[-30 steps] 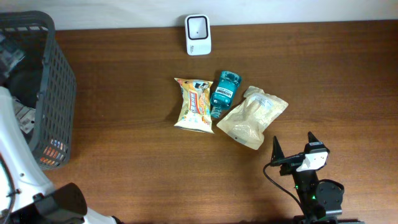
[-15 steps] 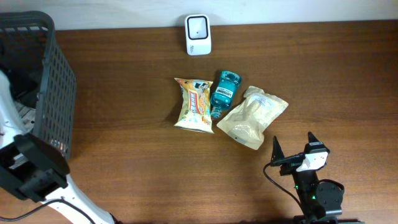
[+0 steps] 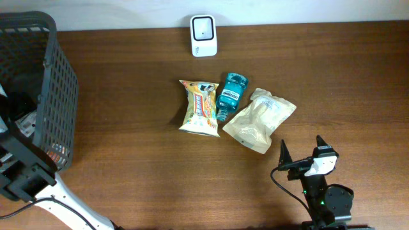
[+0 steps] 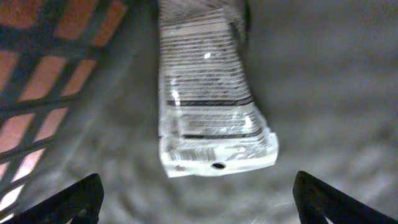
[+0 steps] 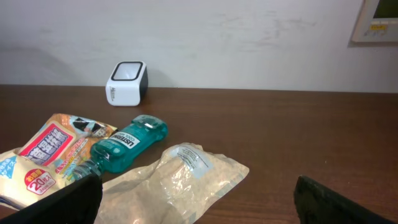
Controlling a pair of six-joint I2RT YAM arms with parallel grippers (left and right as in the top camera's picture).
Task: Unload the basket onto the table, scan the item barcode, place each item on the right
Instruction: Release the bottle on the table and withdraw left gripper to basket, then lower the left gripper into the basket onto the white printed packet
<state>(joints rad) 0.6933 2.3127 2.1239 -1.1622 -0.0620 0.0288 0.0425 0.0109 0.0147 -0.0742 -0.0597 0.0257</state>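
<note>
- Looking down from overhead, a brown wooden table has a dark grey plastic mesh basket at the far left. A white box-shaped barcode scanner sits at the back edge.
- Same view, in front of the scanner: a yellow-orange foil snack bag, a teal plastic mouthwash bottle right against it, and a tan paper pouch with a clear window touching the bottle's other side.
- The right gripper sits near the front edge, a bit short of the pouch, fingers spread and empty.
- The white-and-black left arm runs along the basket's near side. Its claw can't be made out from up here.
- Left wrist view: the left gripper hangs inside the basket with its fingertips way out in the bottom corners. So it's spread wide and pinching nothing.
- A silvery-white printed plastic sachet with a round hang hole lies flat on the grey basket floor, just ahead of the fingertips and not touching them. The print is too blurry to pick out a barcode. The lattice wall runs up the left side.
- Right wrist view: the right gripper is spread wide too, with nothing in it.
- Ahead of it the pouch is closest. Then come the bottle on its side and the snack bag at the left.
- The scanner stands upright at the back, near a cream wall.
</note>
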